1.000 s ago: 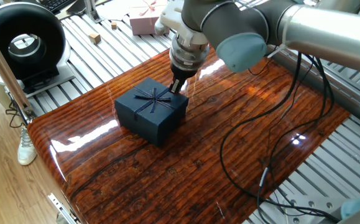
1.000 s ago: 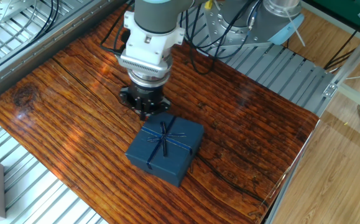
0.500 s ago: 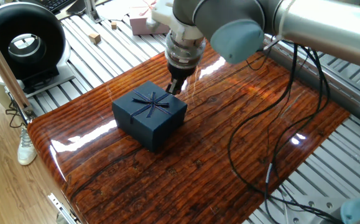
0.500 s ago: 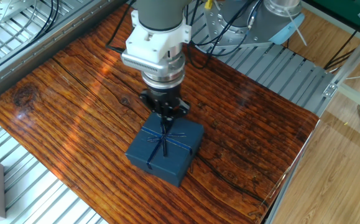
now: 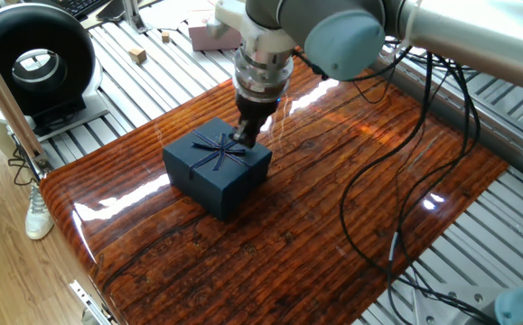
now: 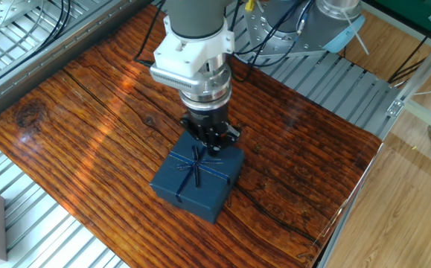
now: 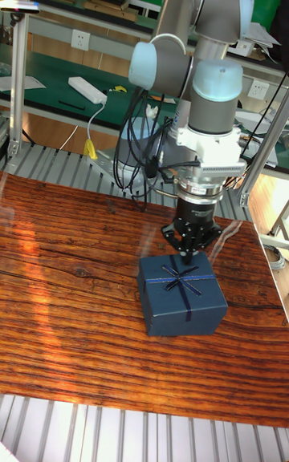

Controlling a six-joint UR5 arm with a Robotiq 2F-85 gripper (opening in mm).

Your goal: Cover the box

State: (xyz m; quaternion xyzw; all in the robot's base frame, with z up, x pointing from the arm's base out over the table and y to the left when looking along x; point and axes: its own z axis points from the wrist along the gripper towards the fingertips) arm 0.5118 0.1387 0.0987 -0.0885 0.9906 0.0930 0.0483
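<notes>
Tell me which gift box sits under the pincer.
The navy box with the ribbon bow, on the wooden tabletop; the pincer is right over its lid. The pale pink box sits far back, off the wood.

The box [image 5: 218, 164] [image 6: 198, 176] [image 7: 182, 292] is a small, dark navy-blue cube of cardboard, and its matching lid [image 5: 216, 151] [image 6: 200, 168] [image 7: 178, 278] sits squarely on top, so it is closed. A thin navy bow [image 5: 220, 148] [image 6: 196, 164] [image 7: 182, 277] with crossed ribbon strands lies flat at the lid's centre. The box stands upright on the glossy wooden surface [image 5: 288, 235] [image 6: 96, 126] [image 7: 72, 310], turned at an angle to its edges.
</notes>
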